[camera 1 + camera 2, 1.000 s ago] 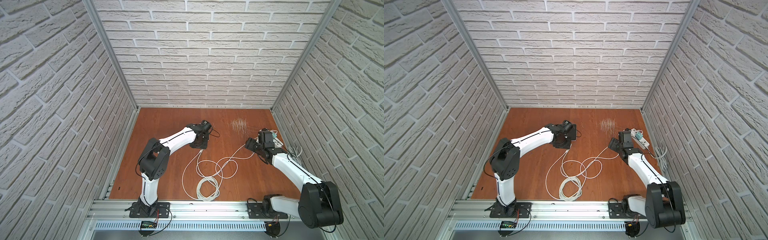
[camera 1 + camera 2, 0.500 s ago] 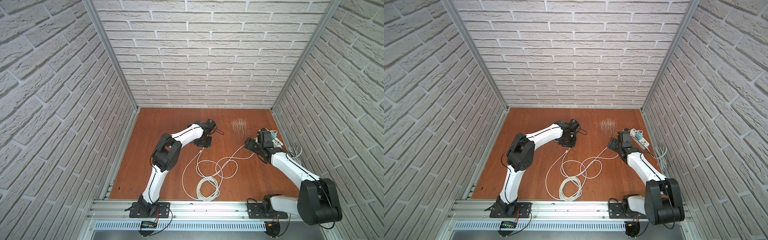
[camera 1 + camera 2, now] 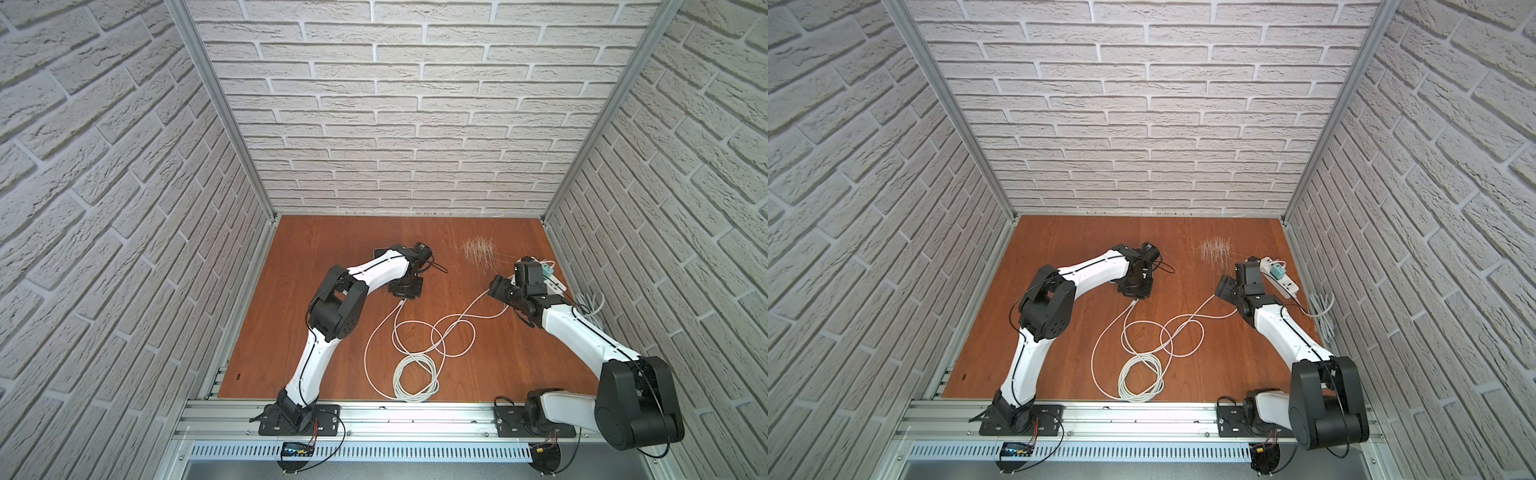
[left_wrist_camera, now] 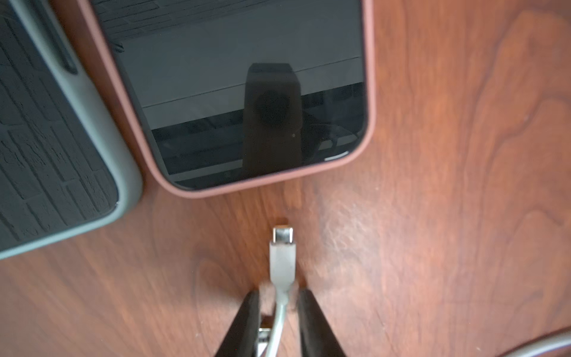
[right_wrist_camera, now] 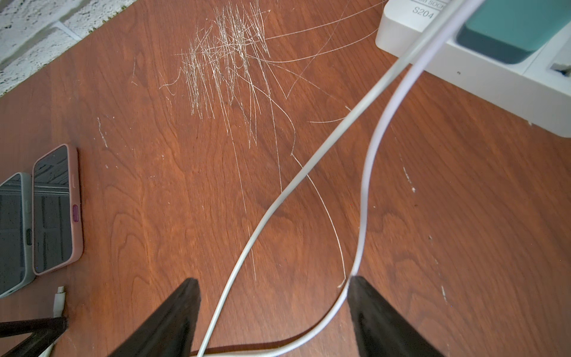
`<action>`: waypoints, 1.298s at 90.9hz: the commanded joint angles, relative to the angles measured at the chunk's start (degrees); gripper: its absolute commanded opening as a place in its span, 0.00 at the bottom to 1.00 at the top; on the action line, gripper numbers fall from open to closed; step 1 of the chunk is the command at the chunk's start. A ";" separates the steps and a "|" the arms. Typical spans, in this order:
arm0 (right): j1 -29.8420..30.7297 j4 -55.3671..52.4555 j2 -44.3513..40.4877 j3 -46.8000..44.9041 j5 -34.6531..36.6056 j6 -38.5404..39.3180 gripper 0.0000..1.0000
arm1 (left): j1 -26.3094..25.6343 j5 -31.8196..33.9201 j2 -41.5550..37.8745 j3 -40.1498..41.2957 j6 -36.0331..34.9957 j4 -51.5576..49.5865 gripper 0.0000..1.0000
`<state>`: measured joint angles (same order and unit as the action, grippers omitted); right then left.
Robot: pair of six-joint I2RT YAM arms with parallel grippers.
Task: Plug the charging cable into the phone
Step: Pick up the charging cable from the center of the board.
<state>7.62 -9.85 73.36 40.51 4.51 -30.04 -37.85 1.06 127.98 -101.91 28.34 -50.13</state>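
White charging cable (image 4: 282, 262) lies on tabletop (image 4: 432, 216), plug (image 4: 282, 236) just short of pink-cased phone (image 4: 247, 92). Left end effector (image 4: 279, 309) narrow astride it; firm grip cannot be told. Right end effector (image 5: 273, 309) wide, empty. Step: grasp; next, drive plug squarely into port. Gap shows in both wrist views, not top views

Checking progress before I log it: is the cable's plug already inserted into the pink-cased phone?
No, the USB-C plug lies short of the bottom edge of the pink-cased phone, with bare tabletop between them.
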 commanded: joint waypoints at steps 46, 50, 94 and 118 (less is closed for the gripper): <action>0.35 2.47 -0.88 -1.03 -0.59 0.52 0.81 | -1.09 1.86 -0.25 1.73 -2.08 2.74 0.00; 0.37 2.53 -0.85 -1.00 -0.71 0.59 0.81 | -1.09 1.89 -1.05 1.84 -2.53 3.43 0.00; 2.09 9.65 -7.22 -2.87 -15.99 1.40 0.79 | -2.67 3.97 -26.21 25.72 -4.62 29.17 0.00; 11.42 24.87 -14.68 -9.00 -22.63 -0.43 0.78 | -4.70 3.59 -42.69 48.22 -5.54 55.36 0.00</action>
<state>15.31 4.36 60.86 33.87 -13.93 -29.80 -41.78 4.56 88.77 -59.44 23.92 -9.78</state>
